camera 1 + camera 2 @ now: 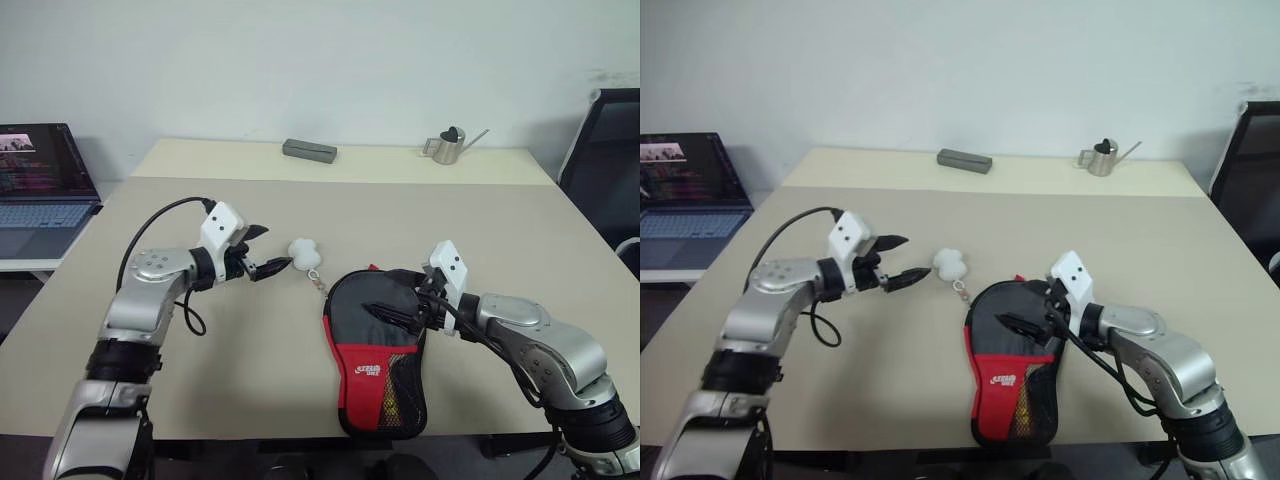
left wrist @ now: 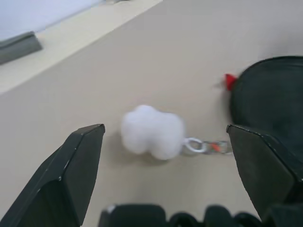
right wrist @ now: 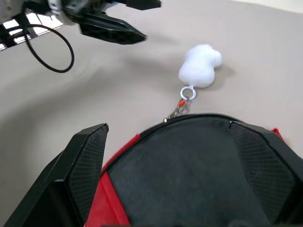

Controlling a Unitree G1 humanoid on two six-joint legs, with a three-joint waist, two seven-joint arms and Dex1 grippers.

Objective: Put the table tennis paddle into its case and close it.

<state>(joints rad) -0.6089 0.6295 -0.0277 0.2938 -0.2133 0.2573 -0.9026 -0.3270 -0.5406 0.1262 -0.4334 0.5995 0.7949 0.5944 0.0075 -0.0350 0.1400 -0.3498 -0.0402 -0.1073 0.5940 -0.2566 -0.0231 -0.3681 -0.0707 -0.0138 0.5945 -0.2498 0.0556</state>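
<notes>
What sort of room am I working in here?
Likely an office or lab: a plain beige table against a white wall, an open laptop on a side desk, and a black office chair to the right.

A plain white wall (image 1: 330, 60) runs behind the scene, bare and evenly lit, with no strong shadows on it. In front of it stands a wide beige desk (image 1: 250, 360) with a matte top; a paler, cream-coloured desk (image 1: 380, 162) butts against its far edge and reaches the wall. On that far desk lie a small grey box (image 1: 309, 150) near the middle and a small metal watering can (image 1: 452, 146) with a long thin spout further right. At the left, on a lower white surface, an open laptop (image 1: 42, 185) shows a lit screen. At the right edge stands a black office chair (image 1: 605, 160).
</notes>
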